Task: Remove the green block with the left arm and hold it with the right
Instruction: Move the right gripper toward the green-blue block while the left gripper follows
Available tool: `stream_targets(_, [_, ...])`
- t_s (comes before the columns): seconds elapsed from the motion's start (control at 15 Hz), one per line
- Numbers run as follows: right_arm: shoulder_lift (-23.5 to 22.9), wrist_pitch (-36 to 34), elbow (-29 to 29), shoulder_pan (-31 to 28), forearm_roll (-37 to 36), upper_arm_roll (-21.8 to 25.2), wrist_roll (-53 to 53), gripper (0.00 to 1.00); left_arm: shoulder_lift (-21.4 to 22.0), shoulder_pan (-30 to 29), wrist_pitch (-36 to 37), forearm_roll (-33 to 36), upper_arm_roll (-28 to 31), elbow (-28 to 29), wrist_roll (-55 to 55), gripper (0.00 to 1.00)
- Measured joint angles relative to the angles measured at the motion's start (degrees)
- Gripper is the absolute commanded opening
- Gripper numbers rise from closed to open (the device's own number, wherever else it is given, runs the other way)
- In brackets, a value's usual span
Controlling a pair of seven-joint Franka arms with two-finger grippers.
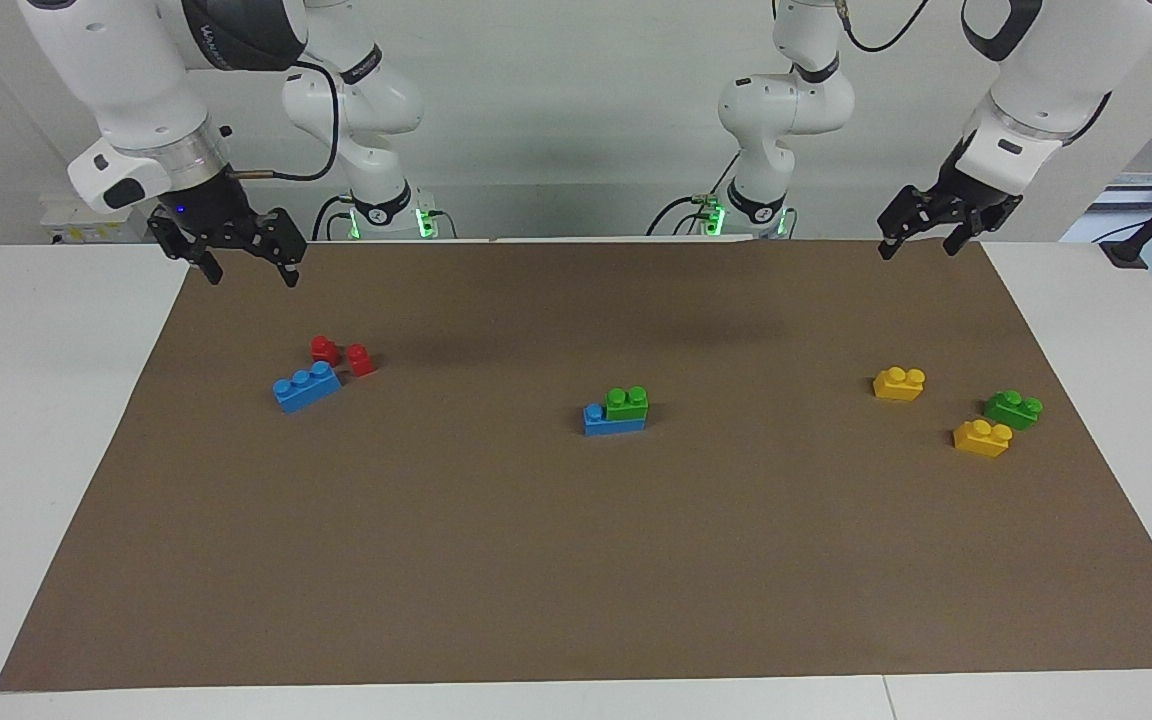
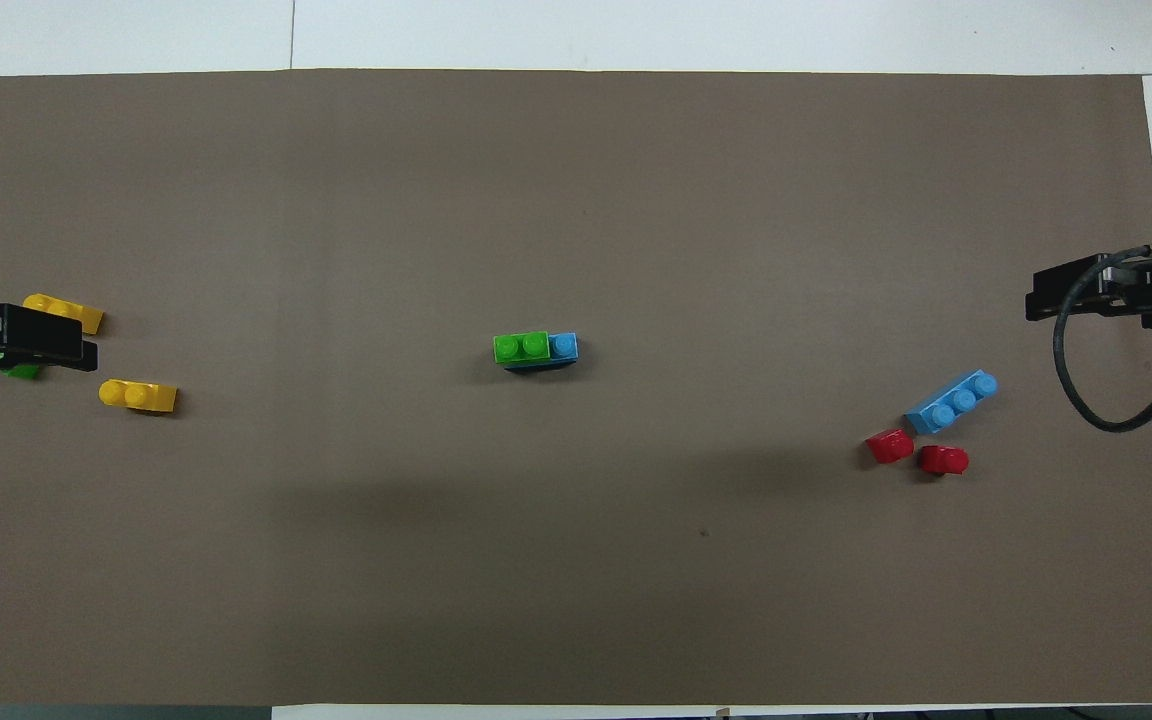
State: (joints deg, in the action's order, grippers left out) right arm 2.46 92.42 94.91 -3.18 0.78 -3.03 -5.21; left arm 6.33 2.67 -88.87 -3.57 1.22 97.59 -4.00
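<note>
A green block [image 1: 627, 402] with two studs sits on a blue brick [image 1: 612, 425] in the middle of the brown mat. It also shows in the overhead view [image 2: 521, 346], covering most of the blue brick [image 2: 563, 346]. A second green brick [image 1: 1013, 409] lies toward the left arm's end, mostly hidden in the overhead view [image 2: 24, 371] under my left gripper [image 2: 46, 342]. My left gripper [image 1: 919, 250] is open and empty, raised over the left arm's end of the mat. My right gripper [image 1: 252, 277] is open and empty, raised at the right arm's end, as the overhead view [image 2: 1076, 292] also shows.
Two yellow bricks [image 1: 899, 383] [image 1: 982, 438] lie beside the second green brick. A loose blue three-stud brick [image 1: 307, 386] and two red bricks [image 1: 324, 349] [image 1: 361, 360] lie toward the right arm's end. The mat [image 1: 576, 560] lies on a white table.
</note>
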Motion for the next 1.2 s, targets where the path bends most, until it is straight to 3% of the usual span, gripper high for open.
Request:
stream_targets(0.4, [-0.01, 0.01, 0.29, 0.13, 0.01, -0.32, -4.83, 1.00, 0.00, 0.00, 0.00, 0.00, 0.00, 0.00, 0.00, 1.00])
stream_targets(0.6, [-0.12, 2.74, 2.08, 1.63, 2.57, -1.03, -23.06, 1.00, 0.00, 0.00, -0.02, 0.00, 0.00, 0.00, 0.00, 1.00])
stream_targets(0.87, [-1.78, 9.17, 4.90, 7.87, 7.71, -1.42, -51.95, 1.00, 0.02, 0.00, -0.45, 0.00, -0.02, 0.15, -0.77, 1.00])
stream_targets(1.0, [-3.96, 13.30, 5.82, 9.73, 12.90, -1.59, -65.32, 1.00, 0.33, 0.11, -2.62, 0.00, -0.57, 1.49, -6.22, 1.00])
stream_targets(1.2, [-7.99, 22.54, 8.11, 11.94, 18.87, -1.59, -77.25, 0.99, 2.06, 3.73, -8.80, -0.01, -2.05, 6.83, -20.39, 1.00])
